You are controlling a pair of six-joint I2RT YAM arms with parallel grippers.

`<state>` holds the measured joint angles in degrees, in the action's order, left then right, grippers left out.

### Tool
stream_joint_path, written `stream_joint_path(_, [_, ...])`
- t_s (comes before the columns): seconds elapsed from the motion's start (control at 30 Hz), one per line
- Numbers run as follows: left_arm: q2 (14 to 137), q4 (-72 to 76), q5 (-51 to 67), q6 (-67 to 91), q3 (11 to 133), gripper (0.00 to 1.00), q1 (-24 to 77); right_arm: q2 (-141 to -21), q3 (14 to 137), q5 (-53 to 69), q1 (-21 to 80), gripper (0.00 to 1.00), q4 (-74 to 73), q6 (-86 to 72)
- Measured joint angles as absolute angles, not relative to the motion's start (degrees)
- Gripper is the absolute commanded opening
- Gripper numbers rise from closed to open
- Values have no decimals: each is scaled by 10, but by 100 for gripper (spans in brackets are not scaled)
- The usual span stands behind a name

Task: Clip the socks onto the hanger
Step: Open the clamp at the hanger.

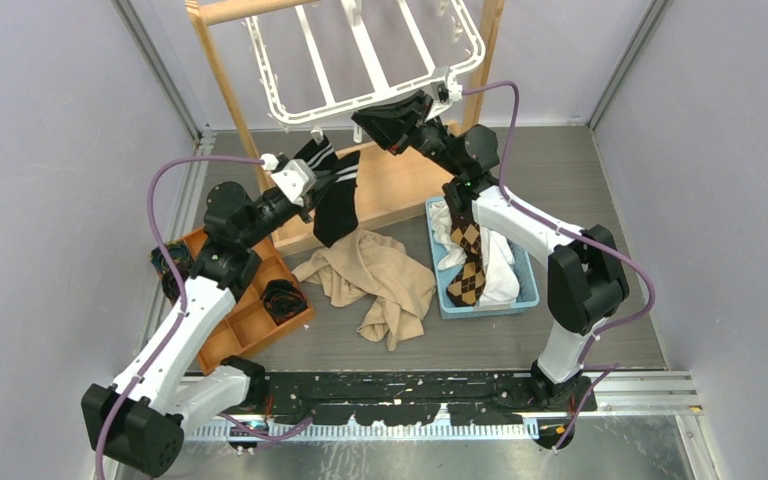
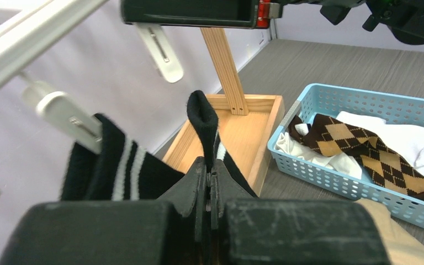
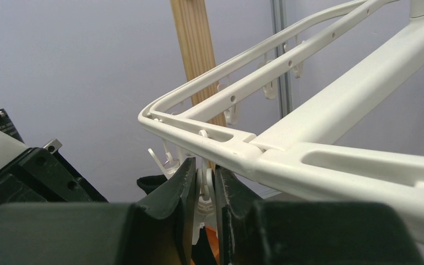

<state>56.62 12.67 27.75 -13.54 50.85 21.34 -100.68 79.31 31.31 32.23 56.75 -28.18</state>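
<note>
The white hanger [image 1: 360, 60] hangs from the wooden stand at the back. My right gripper [image 1: 362, 122] is up at its near rim, shut on one white clip [image 3: 204, 190] just under the frame [image 3: 320, 149]. My left gripper [image 1: 310, 195] is shut on a black sock with white stripes [image 1: 338, 210]. That sock's top [image 2: 203, 118] stands up between the left fingertips [image 2: 208, 176], below the right gripper. A second black striped sock [image 2: 116, 165] hangs from a neighbouring clip [image 2: 61, 110]. A brown argyle sock [image 1: 468, 260] and white socks lie in the blue basket [image 1: 530, 295].
The light wooden stand [image 1: 222, 90] has a flat base tray [image 1: 400, 185] under the hanger. A plain beige cloth [image 1: 375, 280] lies mid-table. An orange divided tray [image 1: 245, 325] at the left holds rolled socks. Purple walls close in both sides.
</note>
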Motion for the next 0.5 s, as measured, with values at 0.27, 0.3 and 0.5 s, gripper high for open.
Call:
stream_joint_path(0.27, [566, 109, 148, -187, 506, 0, 290, -980, 795, 284, 339, 13, 514, -255])
stream_joint_path(0.3, [566, 107, 134, -190, 505, 0, 295, -978, 795, 279, 341, 13, 507, -251])
stream_joint_path(0.5, [566, 103, 44, -197, 505, 0, 321, -960, 801, 238, 362, 12, 444, -213])
